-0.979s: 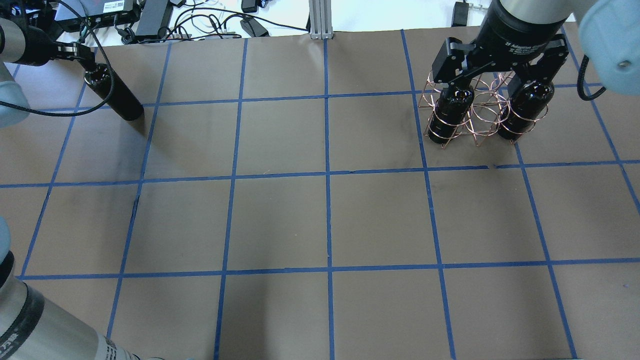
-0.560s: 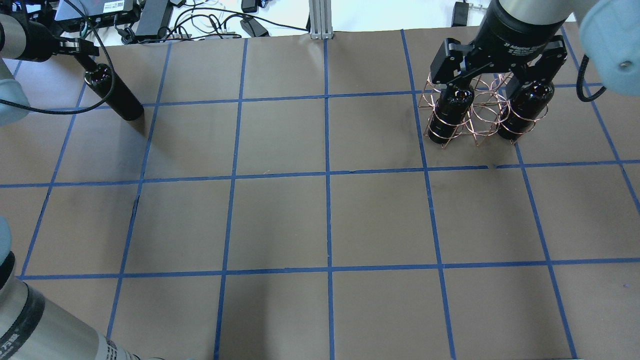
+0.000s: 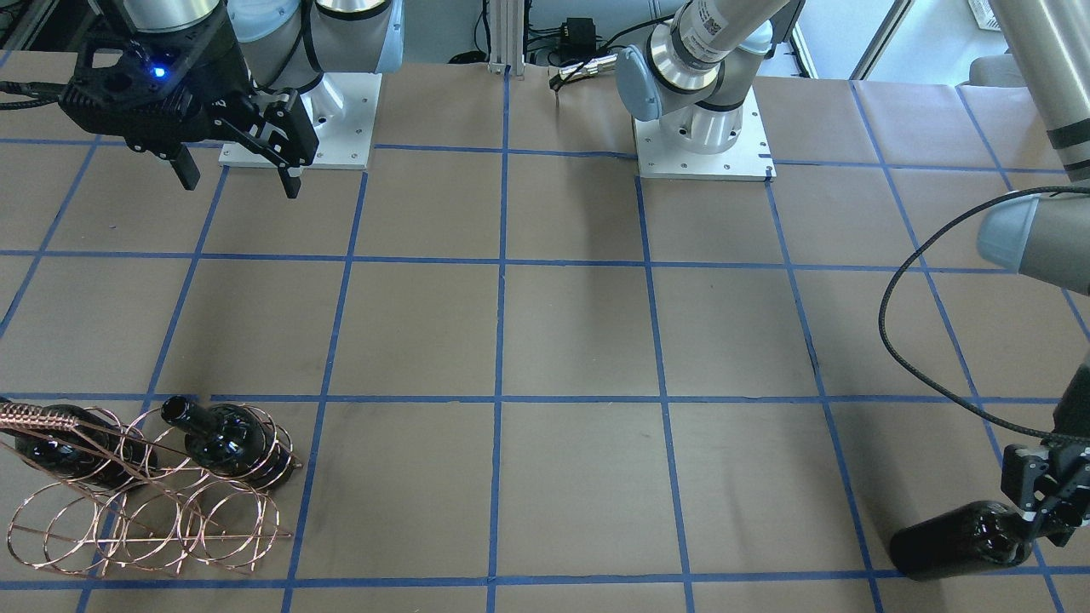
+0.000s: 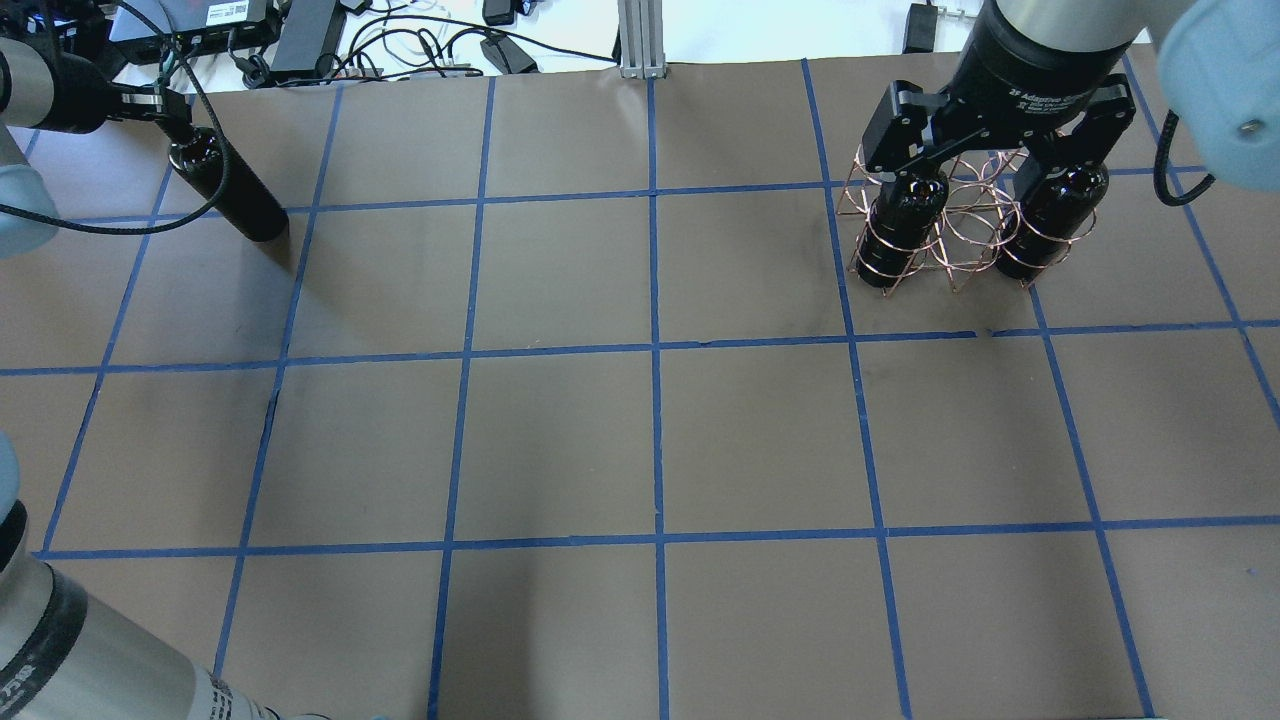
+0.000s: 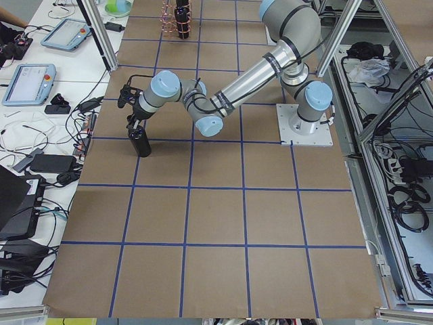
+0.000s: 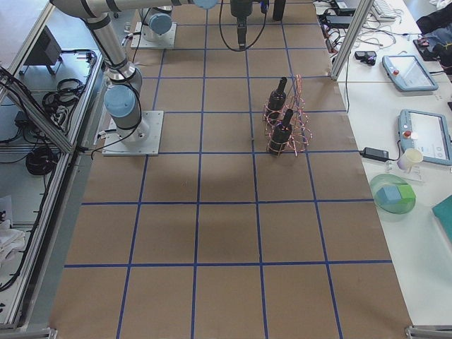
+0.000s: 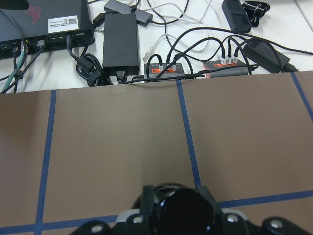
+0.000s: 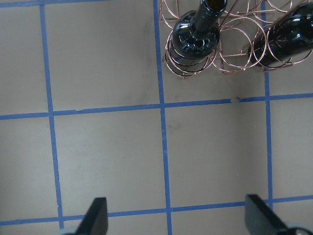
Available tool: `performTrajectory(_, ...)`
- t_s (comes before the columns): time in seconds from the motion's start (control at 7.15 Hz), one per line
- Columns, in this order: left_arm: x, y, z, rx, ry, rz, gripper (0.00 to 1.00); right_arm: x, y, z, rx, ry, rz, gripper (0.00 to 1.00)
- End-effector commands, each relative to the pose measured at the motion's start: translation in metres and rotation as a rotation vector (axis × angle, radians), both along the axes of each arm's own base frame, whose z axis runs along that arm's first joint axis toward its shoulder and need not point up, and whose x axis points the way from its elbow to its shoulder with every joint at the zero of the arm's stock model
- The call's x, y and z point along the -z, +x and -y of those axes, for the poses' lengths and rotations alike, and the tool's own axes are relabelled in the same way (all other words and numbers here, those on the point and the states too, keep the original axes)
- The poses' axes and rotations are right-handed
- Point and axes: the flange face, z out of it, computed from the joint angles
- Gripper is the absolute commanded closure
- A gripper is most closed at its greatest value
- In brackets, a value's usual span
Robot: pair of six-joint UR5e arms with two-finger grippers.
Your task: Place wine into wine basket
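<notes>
Bottle (image 4: 228,190) stands at ten o'clock on the worktop (image 4: 560,440), its neck clenched in the left gripper (image 3: 1035,511). At two o'clock the basket (image 3: 43,416) holds two other bottles (image 4: 900,225); the right gripper (image 4: 990,160) hangs released above. Lift straight, carry upright, lower into a free ring without snagging wire.

Tiny jitter only: L end effector (image 4: 168,113) w/ wine (image 4: 236,200).
</notes>
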Motion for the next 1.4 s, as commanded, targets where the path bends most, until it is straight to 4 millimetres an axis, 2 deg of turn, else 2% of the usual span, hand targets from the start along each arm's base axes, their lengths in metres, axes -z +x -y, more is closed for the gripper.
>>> performTrajectory(0.0,-0.003,-0.001,-0.004,-0.003,0.036,-0.017,0.83,0.001,-0.001,0.000,0.001,0.004,-0.002,0.00)
performTrajectory(0.14,-0.004,0.000,-0.006,-0.005,0.047,-0.019,0.92,0.001,-0.001,0.000,0.001,0.005,-0.003,0.00)
performTrajectory(0.42,-0.026,-0.010,-0.015,0.015,0.065,0.013,0.96,0.003,-0.002,0.000,0.003,0.008,-0.005,0.00)
performTrajectory(0.56,-0.045,-0.026,-0.026,-0.005,0.133,0.044,0.99,0.003,-0.003,0.001,0.005,0.010,-0.005,0.00)
performTrajectory(0.7,-0.069,-0.058,-0.038,-0.018,0.137,0.037,0.99,0.003,-0.002,0.001,0.001,0.005,-0.004,0.00)
performTrajectory(0.84,-0.077,-0.090,-0.061,-0.060,0.162,0.055,0.99,0.004,-0.002,0.001,0.002,0.007,-0.007,0.00)
performTrajectory(1.12,-0.081,-0.156,-0.122,-0.098,0.180,-0.002,0.99,0.004,-0.002,0.001,0.002,0.008,-0.008,0.00)
performTrajectory(1.26,-0.091,-0.191,-0.146,-0.122,0.168,-0.035,0.99,0.003,-0.001,0.002,-0.002,0.001,-0.004,0.00)
